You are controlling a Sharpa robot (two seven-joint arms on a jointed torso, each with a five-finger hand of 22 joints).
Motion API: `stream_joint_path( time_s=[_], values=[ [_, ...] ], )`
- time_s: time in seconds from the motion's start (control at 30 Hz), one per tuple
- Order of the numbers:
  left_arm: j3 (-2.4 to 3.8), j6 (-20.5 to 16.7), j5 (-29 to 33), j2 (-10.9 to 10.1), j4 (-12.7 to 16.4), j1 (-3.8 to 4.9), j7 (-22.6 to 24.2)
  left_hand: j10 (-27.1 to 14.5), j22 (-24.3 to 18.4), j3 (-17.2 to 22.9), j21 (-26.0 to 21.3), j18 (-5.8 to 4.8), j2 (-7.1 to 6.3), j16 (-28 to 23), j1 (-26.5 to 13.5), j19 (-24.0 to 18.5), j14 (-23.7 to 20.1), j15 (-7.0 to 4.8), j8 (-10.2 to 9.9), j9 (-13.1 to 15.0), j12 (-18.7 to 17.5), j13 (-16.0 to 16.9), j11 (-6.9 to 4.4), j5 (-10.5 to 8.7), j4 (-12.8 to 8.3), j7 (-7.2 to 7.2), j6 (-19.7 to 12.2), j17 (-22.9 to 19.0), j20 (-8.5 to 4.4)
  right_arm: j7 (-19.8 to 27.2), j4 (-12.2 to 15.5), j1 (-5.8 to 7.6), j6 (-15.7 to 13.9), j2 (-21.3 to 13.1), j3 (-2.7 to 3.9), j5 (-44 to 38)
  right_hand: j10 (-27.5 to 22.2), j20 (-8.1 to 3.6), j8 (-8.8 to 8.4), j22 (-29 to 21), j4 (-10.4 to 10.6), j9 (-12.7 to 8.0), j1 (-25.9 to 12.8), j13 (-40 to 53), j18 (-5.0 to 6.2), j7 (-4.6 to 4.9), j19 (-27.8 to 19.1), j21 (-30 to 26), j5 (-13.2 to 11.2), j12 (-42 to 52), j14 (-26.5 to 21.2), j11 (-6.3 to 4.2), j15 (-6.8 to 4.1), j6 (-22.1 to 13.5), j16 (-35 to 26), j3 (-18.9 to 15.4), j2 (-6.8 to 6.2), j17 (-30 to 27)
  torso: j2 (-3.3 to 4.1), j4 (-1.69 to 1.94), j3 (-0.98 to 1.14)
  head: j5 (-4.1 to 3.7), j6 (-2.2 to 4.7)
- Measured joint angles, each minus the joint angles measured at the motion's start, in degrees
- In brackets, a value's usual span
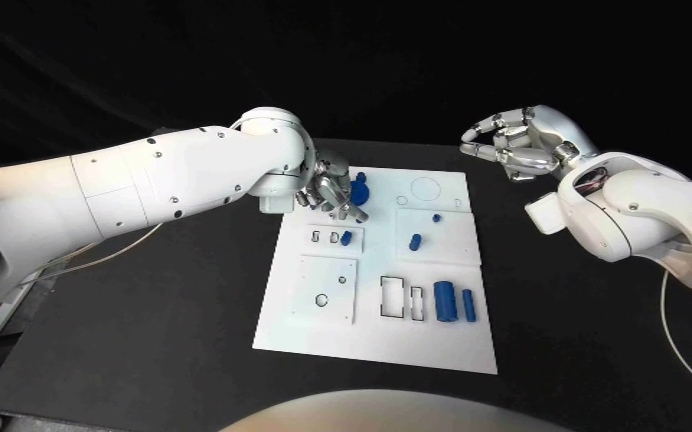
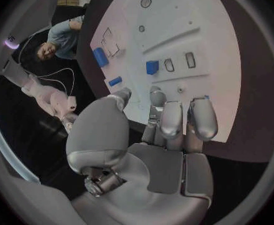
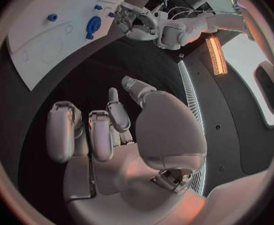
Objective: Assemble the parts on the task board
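The white task board (image 1: 378, 327) lies mid-table with several blue parts on it. A round blue part (image 1: 359, 190) sits at its far edge, and a small one (image 1: 346, 238) stands in a slot of the raised block. Another small part (image 1: 414, 242) lies mid-board. A thick blue cylinder (image 1: 446, 300) and a thin one (image 1: 467, 303) lie near the right edge. My left hand (image 1: 330, 193) hovers over the board's far left corner, fingers pointing down beside the round part, holding nothing; the left wrist view shows its fingers (image 2: 171, 119) apart above the board (image 2: 174, 35). My right hand (image 1: 521, 145) is raised off the board's far right, fingers loosely bent and empty.
Black table (image 1: 159, 322) surrounds the board. Empty cut-outs (image 1: 394, 295) and a square plate with a hole (image 1: 327, 289) are on the near half. The right wrist view shows the board (image 3: 43, 50), the round part (image 3: 92, 25) and my left hand (image 3: 137, 19) beyond.
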Motion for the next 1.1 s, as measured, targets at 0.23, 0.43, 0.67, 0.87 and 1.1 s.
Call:
stream_joint_path(
  time_s=[0.23,0.43,0.67,0.87,1.1],
  values=[
    [-0.76,2.38,-0.44,1.18,-1.28,0.03,-1.08,0.0,-0.39,-0.16,0.0,-0.01,0.53,0.0,0.08,0.0,0.0,0.0,0.0,0.28,0.0,-0.66,0.0,0.26,-0.17,-0.07,-0.35,-0.11,0.0,-0.05,-0.51,0.0,0.01,0.16,0.0,0.18,0.0,0.0,0.14,0.0,0.16,0.11,0.0,-0.21,0.0,0.3,0.0,-0.44,0.23,-0.28,0.0,0.0,0.0,-0.7,-0.22,-0.16,0.0,0.0,-0.05,0.03,-0.03,0.12,-0.25],
    [-1.23,4.23,-0.55,2.13,-2.5,0.03,-1.78,-0.45,-0.51,-0.48,0.0,0.0,0.83,0.0,0.38,0.0,0.0,0.0,0.0,0.44,-0.22,-0.74,0.02,0.26,-0.16,0.01,-0.44,-0.14,0.0,-0.06,-0.68,-0.02,0.03,0.27,0.0,0.24,-0.51,0.2,0.14,-0.01,0.15,0.18,0.0,-0.42,0.0,0.31,-0.2,-1.1,0.46,-0.55,0.0,0.09,0.0,-1.12,-0.45,-0.16,0.0,-0.01,-0.07,0.01,-0.04,0.32,-0.4],
    [-1.51,5.65,-0.57,3.08,-3.47,0.02,-2.06,-0.45,-0.46,-0.48,0.0,-0.01,1.07,0.0,0.62,-0.01,0.0,0.0,0.0,0.7,-0.22,-0.74,0.02,0.47,-0.16,0.01,-0.85,-0.18,0.0,-0.1,-0.77,-0.04,0.16,0.34,-0.01,0.27,-0.51,-0.01,0.14,-0.01,0.31,0.18,0.0,-0.59,0.0,0.31,-0.42,-1.53,0.46,-0.55,0.0,0.09,0.0,-1.12,-0.79,-0.31,0.0,-0.01,-0.05,-0.07,-0.04,0.38,-0.52],
    [-1.79,6.45,-0.52,3.74,-3.82,0.01,-2.07,-0.65,-0.45,-0.48,0.0,0.0,1.48,0.0,1.03,-0.01,-0.01,0.0,0.0,0.9,-0.22,-0.68,0.22,0.47,-0.16,0.01,-0.85,-0.18,0.0,-0.14,-0.89,-0.09,0.29,0.53,-0.02,0.29,-0.72,0.19,0.37,-0.01,0.31,0.24,0.0,-0.59,0.0,0.51,-0.63,-1.53,0.46,-0.55,-0.21,0.3,0.21,-1.32,-0.79,-0.32,0.0,-0.01,-0.01,-0.08,0.01,0.38,-0.71],
    [-2.0,7.2,-0.44,4.2,-3.92,-0.02,-2.07,-0.65,-0.25,-0.48,0.0,0.0,2.2,0.0,2.52,-0.01,-0.01,0.01,0.0,1.37,-0.22,-0.51,0.22,0.47,-0.16,0.21,-1.05,-0.23,0.0,-0.23,-1.14,-0.14,0.5,0.8,-0.02,0.29,-0.72,0.19,0.37,0.03,0.31,0.23,0.01,-0.78,0.0,0.3,-0.63,-2.01,0.46,-0.85,-0.21,0.3,0.21,-1.52,-0.79,-0.32,0.0,-0.02,-0.01,-0.03,0.04,0.61,-0.97]
  ],
)
